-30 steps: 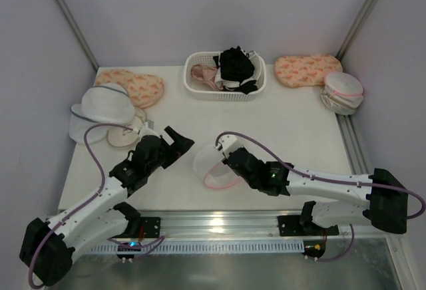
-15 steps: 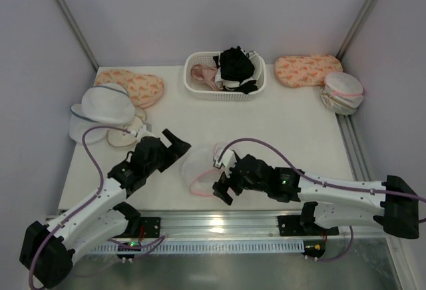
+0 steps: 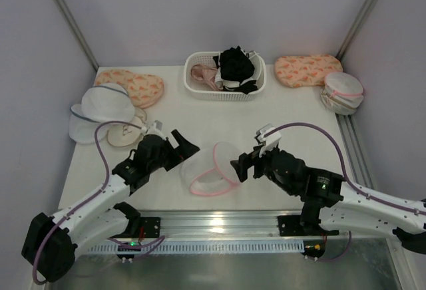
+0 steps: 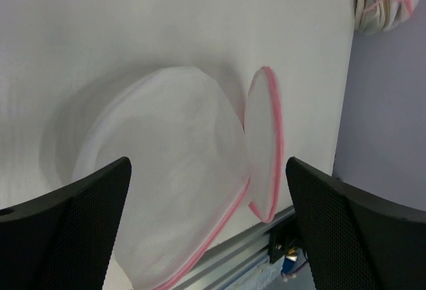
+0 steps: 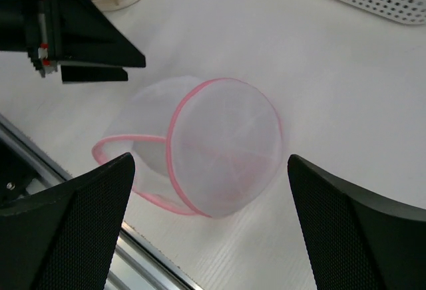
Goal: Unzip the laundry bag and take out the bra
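Black fingers (image 5: 66, 237) of the right claw (image 5: 210, 163) stand fully apart with nothing between them: released. The left claw (image 4: 206, 163) is likewise spread and grasps nothing. Neither claw touches the bag (image 3: 212, 170).

**Position of the work.** The bag lies on the bench (image 3: 293, 124) between the two claws, near the front edge. Its zipper is undone. The round flap (image 5: 226, 144) stands tilted up on its hinge side, pink rim showing, with the mouth facing the front edge.

**Contents.** In both wrist views the mesh reads white, with a pink tint showing through the flap in the right one. No bra can be made out inside, so the bag is judged empty, though the mesh may hide a pale garment.

**Procedure (judged).**
1. Confirm through the open mouth that the bag holds nothing before counting the task done.
2. If something remains, pin the lower rim with the left claw and enter with the right claw along the mouth, not through the flap.
3. Keep the fingertips off the mesh, as it would likely snag and drag the light bag.
4. Do not confuse this bag with the filled pink-rimmed pouch (image 3: 343, 92) at the far right, nor with the basket (image 3: 200, 87).
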Motion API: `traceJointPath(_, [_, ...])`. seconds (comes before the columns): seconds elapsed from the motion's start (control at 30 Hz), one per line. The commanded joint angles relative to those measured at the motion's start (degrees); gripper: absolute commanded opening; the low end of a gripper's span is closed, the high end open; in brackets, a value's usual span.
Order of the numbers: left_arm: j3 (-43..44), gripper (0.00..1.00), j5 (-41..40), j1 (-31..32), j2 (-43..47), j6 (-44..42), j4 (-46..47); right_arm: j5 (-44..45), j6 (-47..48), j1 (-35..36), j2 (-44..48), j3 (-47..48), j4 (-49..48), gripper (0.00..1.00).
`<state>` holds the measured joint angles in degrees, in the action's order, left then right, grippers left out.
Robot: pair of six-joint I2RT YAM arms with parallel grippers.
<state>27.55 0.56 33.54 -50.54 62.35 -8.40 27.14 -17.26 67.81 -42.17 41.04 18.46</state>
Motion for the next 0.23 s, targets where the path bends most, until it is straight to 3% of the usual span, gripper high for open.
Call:
traceJointPath(0.0, [2.06, 0.99, 11.54, -0.32, -4.37, -6.87, 8.03, 13.97, -5.85, 0.22, 4.27, 0.72, 2.47, 0.99])
traceJointPath(0.2, [4.35, 0.99, 15.35, -0.23, -8.43, -12.95, 9.02, 14.97, -5.86, 0.13, 8.6, -0.08, -0.88, 0.99])
